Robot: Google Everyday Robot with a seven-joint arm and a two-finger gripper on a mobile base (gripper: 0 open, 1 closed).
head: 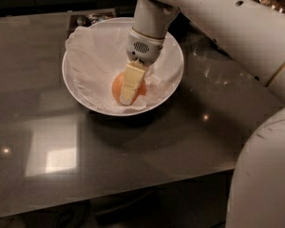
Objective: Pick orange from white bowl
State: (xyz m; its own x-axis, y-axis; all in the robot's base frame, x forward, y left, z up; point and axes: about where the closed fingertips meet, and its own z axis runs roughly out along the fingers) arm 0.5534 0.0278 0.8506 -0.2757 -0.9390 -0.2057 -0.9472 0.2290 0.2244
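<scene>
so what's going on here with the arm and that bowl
A robot arm is reaching down into the white bowl on the dark table. Its pincer is low inside the bowl, right on top of the orange, which lies on the crumpled white paper lining the bowl. The orange is not lifted out yet, and whether the pincer has a grip on it does not show.

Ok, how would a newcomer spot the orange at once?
On the dark table sits a wide white bowl lined with crumpled paper. The orange lies in its bottom, directly under the gripper, which covers its middle. It is the only round, orange-coloured thing among all that white.
</scene>
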